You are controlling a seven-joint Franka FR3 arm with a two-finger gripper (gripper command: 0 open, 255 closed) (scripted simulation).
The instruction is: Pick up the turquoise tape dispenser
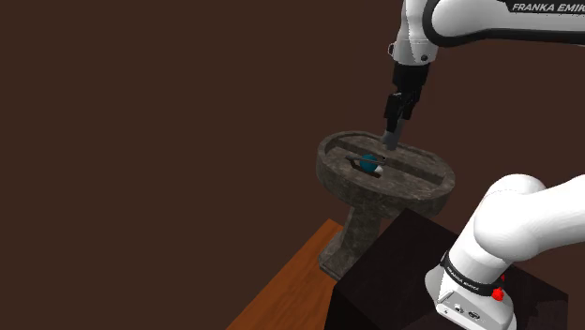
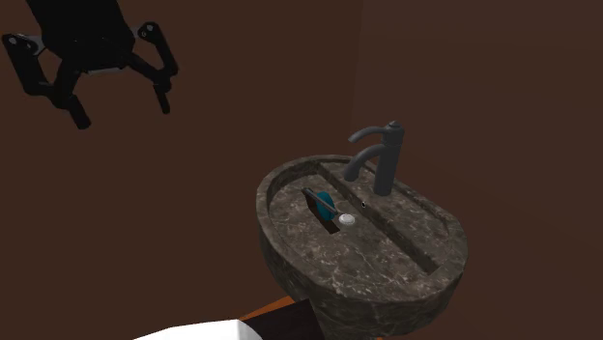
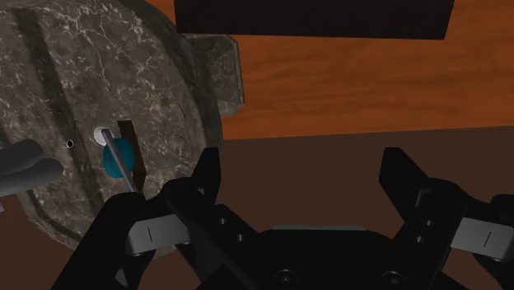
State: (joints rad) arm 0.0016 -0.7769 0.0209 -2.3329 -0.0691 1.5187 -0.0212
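- Shoulder view: a dark, veined stone pedestal sink stands beside the dark stand, its foot on a strip of wooden floor.
- The turquoise tape dispenser lies inside the sink's basin, near the middle.
- The black gripper points down, well clear of the sink, only lining up with the grey faucet in this view (whether the fingers are spread cannot be told from this angle).
- Second exterior view: the sink sits low and the faucet rises from its back ledge.
- The turquoise tape dispenser lies in the sink's bowl in front of the faucet, just beside the small white drain.
- The gripper is well clear of the sink, up toward this view's left, its two fingers splayed wide.
- Wrist view: the fingers stand far apart with nothing between them, so the gripper is spread and empty.
- The sink lies off to one side of the gripper, beyond one finger.
- In the sink's bowl the turquoise tape dispenser sits next to the drain, apart from both fingers.
- The wooden floor shows beside the sink.
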